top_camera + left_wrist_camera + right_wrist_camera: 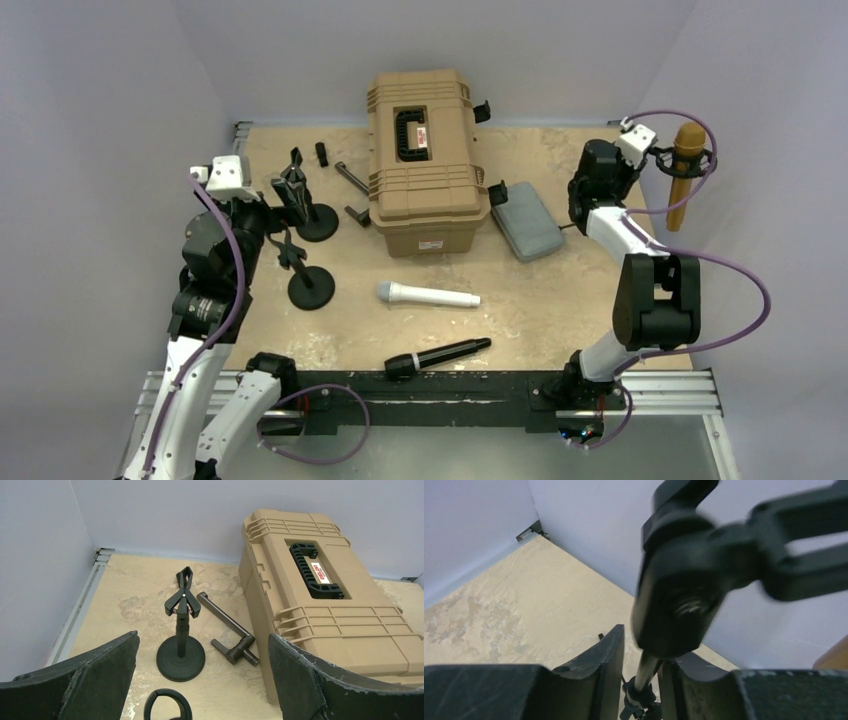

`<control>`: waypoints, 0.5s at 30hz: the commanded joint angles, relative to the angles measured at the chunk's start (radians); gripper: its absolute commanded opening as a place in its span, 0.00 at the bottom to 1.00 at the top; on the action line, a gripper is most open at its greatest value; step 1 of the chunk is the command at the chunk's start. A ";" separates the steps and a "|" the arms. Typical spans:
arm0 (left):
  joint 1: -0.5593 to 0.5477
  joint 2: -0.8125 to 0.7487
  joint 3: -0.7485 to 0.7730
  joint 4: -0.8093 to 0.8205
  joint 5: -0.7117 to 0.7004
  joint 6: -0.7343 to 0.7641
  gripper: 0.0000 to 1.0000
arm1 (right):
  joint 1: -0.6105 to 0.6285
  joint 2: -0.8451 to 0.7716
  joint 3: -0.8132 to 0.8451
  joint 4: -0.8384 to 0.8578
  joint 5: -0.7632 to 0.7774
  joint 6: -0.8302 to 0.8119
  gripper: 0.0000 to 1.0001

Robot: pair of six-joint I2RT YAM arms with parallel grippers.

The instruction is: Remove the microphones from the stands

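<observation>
Work surface: a tan, scuffed table enclosed by pale lilac walls on the left, far and right sides.

Left: the left gripper hangs with its jaws spread wide, holding nothing, above two short black stands.

Centre: a tan case lies by the far wall. A white microphone and a black microphone lie nearer the arms.

Right: the gold microphone sits upright in the clip of the stand, close to the right wall. The right gripper has its fingers close on either side of the stand's pole. A firm clamp cannot be confirmed.
</observation>
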 commanded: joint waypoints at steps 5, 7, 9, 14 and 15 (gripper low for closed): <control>-0.008 0.013 0.043 0.017 0.008 -0.008 0.97 | -0.001 -0.061 0.000 0.055 -0.068 -0.001 0.12; -0.007 0.016 0.041 0.017 0.008 -0.009 0.97 | -0.001 -0.085 -0.003 0.041 -0.053 0.003 0.07; -0.007 0.019 0.041 0.018 0.011 -0.011 0.97 | 0.000 -0.111 -0.004 0.037 -0.048 0.007 0.00; -0.007 0.022 0.040 0.018 0.016 -0.013 0.97 | -0.001 -0.192 0.020 0.039 -0.042 -0.028 0.00; -0.007 0.021 0.039 0.019 0.016 -0.014 0.97 | 0.000 -0.205 0.029 0.035 -0.041 -0.033 0.00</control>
